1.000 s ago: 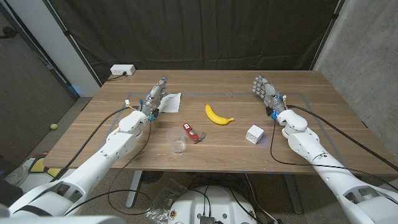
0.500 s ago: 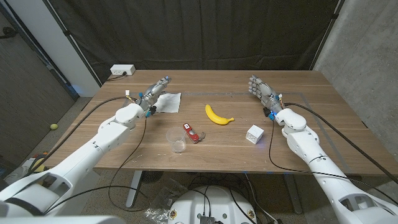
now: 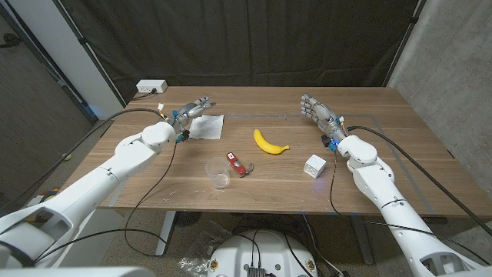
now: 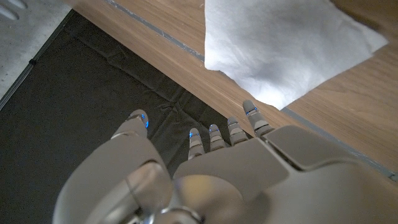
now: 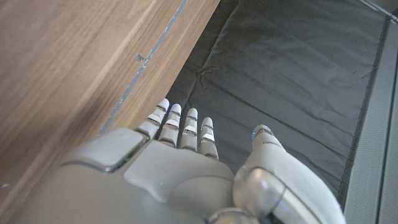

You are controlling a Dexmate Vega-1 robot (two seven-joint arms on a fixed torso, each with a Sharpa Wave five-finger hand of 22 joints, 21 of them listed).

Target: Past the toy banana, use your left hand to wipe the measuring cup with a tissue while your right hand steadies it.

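Left hand (image 3: 191,111) swung further over the tissue (image 3: 207,126), fingers spread, holding nothing. Right hand (image 3: 318,114) drifted inward, open too. Measuring cup (image 3: 219,174) near edge, before toy banana (image 3: 269,142).

The toy banana (image 3: 270,142) is bright yellow, and the tissue (image 3: 207,127) is plain white. The measuring cup (image 3: 220,175) is clear, and the table (image 3: 400,146) is brown wood with streaky grain. Both the left hand (image 3: 192,110) and the right hand (image 3: 319,113) are grey with small blue spots, and a white cube (image 3: 314,165) sits well to the right of a small red thing (image 3: 237,165).
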